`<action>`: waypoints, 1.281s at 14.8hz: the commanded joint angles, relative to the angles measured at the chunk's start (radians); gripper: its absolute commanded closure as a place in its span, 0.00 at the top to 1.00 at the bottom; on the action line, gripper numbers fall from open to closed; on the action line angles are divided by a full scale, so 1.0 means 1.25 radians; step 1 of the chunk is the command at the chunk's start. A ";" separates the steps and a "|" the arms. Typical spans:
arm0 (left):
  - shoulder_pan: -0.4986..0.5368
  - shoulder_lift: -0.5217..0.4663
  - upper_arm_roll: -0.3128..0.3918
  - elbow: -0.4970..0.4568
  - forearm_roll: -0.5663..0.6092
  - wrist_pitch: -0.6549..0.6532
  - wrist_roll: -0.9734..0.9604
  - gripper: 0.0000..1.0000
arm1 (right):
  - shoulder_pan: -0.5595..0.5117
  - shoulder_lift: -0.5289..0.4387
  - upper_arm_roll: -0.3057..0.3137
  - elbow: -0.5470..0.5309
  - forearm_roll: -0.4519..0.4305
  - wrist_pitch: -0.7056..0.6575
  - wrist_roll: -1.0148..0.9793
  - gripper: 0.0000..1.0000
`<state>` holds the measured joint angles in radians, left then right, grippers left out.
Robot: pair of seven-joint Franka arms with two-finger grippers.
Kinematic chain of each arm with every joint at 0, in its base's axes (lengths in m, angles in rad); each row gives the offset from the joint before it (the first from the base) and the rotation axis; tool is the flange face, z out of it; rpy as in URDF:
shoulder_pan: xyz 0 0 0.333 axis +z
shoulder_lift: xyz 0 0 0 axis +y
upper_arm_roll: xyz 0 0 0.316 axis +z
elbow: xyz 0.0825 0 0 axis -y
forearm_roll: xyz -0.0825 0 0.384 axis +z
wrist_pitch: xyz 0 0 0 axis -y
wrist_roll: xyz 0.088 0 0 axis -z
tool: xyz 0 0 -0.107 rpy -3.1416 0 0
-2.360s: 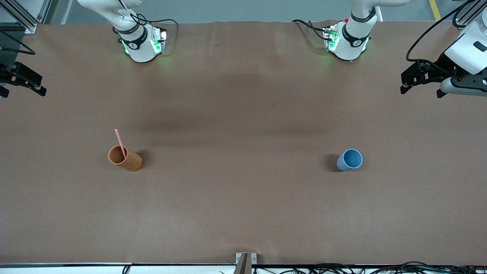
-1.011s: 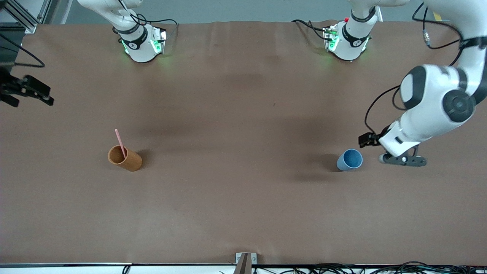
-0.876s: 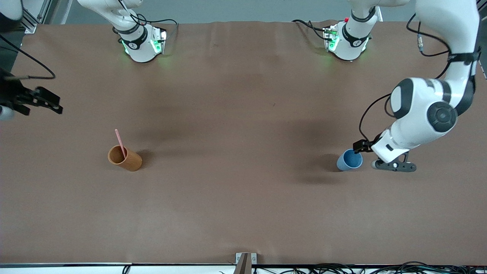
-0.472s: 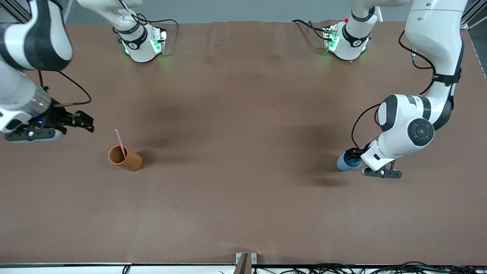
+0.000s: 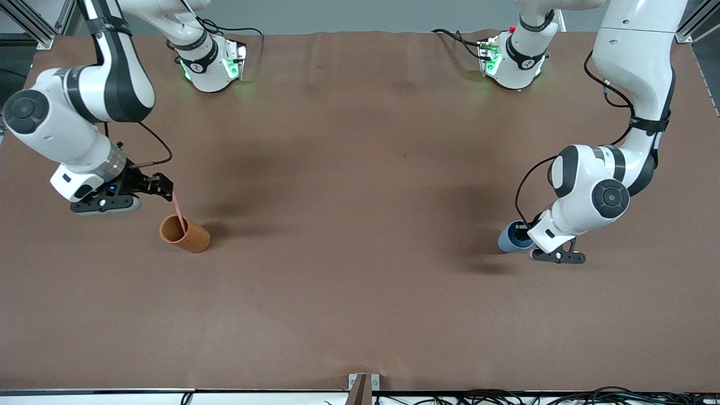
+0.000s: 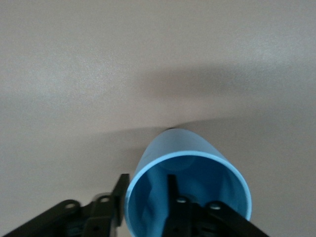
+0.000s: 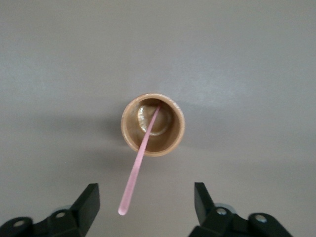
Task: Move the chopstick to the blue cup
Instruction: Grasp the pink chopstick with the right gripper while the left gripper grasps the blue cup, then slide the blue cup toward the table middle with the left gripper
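A pale pink chopstick (image 5: 179, 211) stands tilted in the orange-brown cup (image 5: 191, 239) toward the right arm's end of the table. My right gripper (image 5: 163, 187) is open at the stick's top end. In the right wrist view the chopstick (image 7: 140, 158) rises out of the cup (image 7: 178, 132), and its tip lies between the spread fingers of the right gripper (image 7: 145, 193) without touching them. The blue cup (image 5: 507, 240) stands toward the left arm's end. My left gripper (image 5: 523, 229) is over its rim. In the left wrist view the left gripper (image 6: 146, 186) straddles the blue cup's (image 6: 197, 153) wall, one finger inside and one outside.
The two arm bases (image 5: 211, 67) (image 5: 514, 64) stand along the table edge farthest from the front camera. A small metal bracket (image 5: 363, 384) sits at the nearest edge. The brown table (image 5: 360, 225) lies bare between the two cups.
Both arms have swung in from the table's ends. The left gripper came down onto the blue cup's rim. The right gripper moved to the chopstick's top. Cups and chopstick have not moved.
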<state>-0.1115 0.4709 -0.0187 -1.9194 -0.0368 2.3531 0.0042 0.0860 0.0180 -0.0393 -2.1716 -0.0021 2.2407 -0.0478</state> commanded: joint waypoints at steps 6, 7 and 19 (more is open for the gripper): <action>-0.009 -0.071 -0.144 0.042 0.012 -0.093 -0.312 0.00 | 0.020 -0.028 -0.002 -0.101 0.013 0.084 0.025 0.64; -0.010 -0.068 -0.187 0.072 0.028 -0.131 -0.387 0.00 | 0.020 -0.028 -0.002 -0.102 0.013 0.084 0.025 0.58; -0.203 0.169 -0.353 0.286 0.255 -0.151 -1.021 0.00 | 0.018 -0.028 0.000 -0.092 0.013 0.081 0.047 0.11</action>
<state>-0.3463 0.6295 -0.4541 -1.6287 0.2356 2.1758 -1.2161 0.1055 0.0102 -0.0391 -2.2698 -0.0021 2.3392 -0.0028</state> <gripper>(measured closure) 0.952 0.837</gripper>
